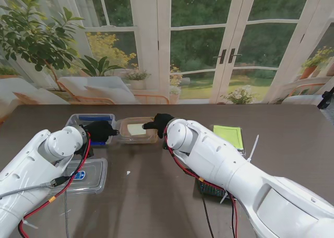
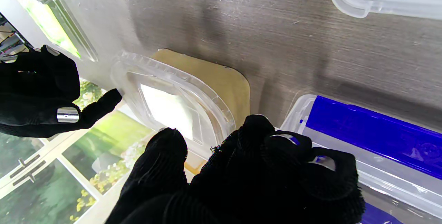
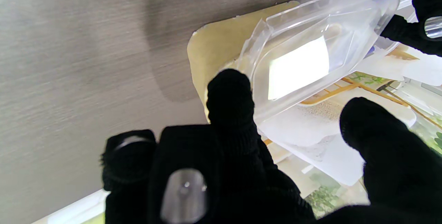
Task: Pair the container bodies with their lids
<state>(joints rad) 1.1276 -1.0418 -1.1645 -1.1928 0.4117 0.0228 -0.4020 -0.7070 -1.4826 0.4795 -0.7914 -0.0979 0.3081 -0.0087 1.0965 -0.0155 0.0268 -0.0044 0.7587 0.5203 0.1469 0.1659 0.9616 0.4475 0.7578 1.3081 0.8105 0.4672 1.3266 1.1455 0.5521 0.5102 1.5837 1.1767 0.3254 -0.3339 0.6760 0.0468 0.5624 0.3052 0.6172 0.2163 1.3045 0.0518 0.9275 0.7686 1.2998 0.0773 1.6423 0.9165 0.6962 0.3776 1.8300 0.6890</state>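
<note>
Hands converge on the middle of the dark wood-grain table (image 1: 156,196), and the thing between them is a clear thin plastic lid with a pale square label (image 1: 136,129), lying on a tan rounded-rectangle container body (image 1: 151,140). In the right wrist view the lid looks tipped, one end raised off the tan body (image 3: 214,44), not seated flat.

The black-gloved left hand (image 1: 99,130) comes in from the left, fingertips (image 2: 165,148) at the lid's (image 2: 172,99) near rim; fingers are bunched, but I can't tell whether they pinch the edge or merely press against it. The black-gloved right hand (image 1: 158,122) sits at the lid's far right corner, forefinger (image 3: 229,96) touching the rim and thumb spread apart from it, so it reads as splayed and steadying, not clamped.

My read on handling: this lid (image 3: 310,54) is light, thin and springy, likely slick, and it will flex or pop away if pushed mid-panel. Best to take it by the stiffer rim at opposite corners and press down around the edge.

Just left of the pair stands a clear rectangular box with blue strips along its long sides. Nearer to me on the left rests a loose clear rectangular lid with a blue mark (image 1: 88,176). Over on the right sits a clear box holding a lime-green sheet (image 1: 229,135), and a white cable tie (image 1: 253,147) sticks out from my right arm beside it.
</note>
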